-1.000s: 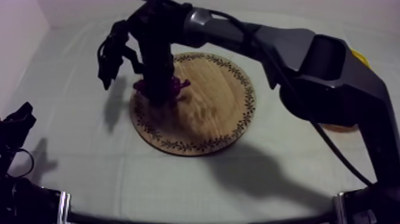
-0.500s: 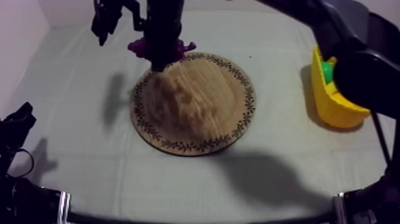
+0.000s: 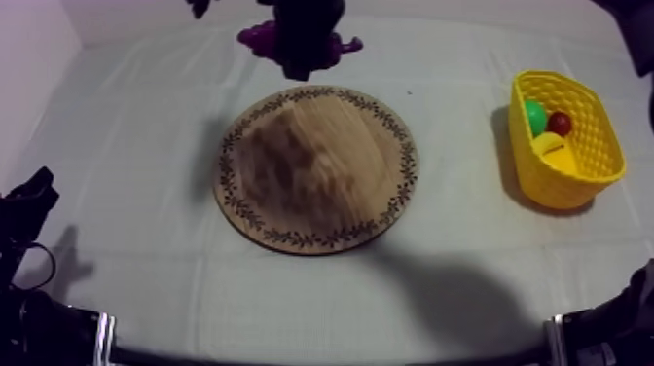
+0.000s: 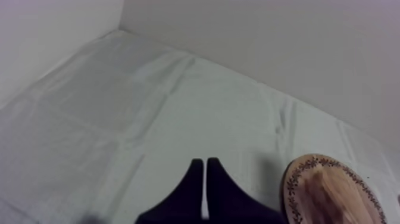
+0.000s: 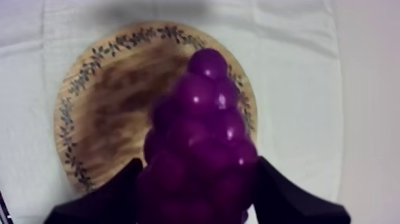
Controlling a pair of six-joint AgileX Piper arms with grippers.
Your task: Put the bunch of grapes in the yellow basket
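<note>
Your left gripper (image 4: 205, 162) idles, fingers pressed together. The purple bunch of toy grapes (image 3: 255, 39) has just lifted off the round wooden patterned-rim board (image 3: 321, 185) (now bare), clamped in your right gripper (image 3: 300, 63) past its far edge; the yellow mesh basket (image 3: 545, 190) waits rightward.

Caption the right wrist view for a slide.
The right tool holds the bunch of grapes above the wooden board.

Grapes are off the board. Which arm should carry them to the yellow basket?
Right. The right gripper is shut on the bunch of grapes past the wooden board's far edge, and the yellow basket stands on that side. The left gripper rests shut and empty at the near left.
</note>
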